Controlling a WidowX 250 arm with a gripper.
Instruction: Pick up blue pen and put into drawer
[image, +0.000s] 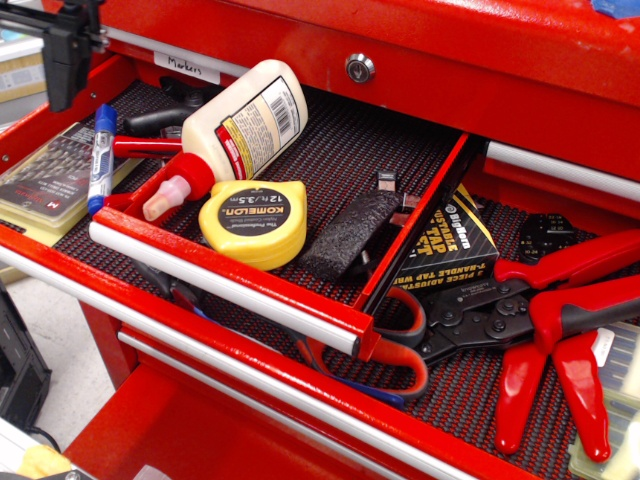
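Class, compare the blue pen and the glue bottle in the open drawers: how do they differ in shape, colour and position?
The blue pen is slim; the glue bottle is fat. The pen has a blue cap, the bottle a red-and-clear nozzle. The pen lies left of the tray the bottle rests in. Both lie on their sides.
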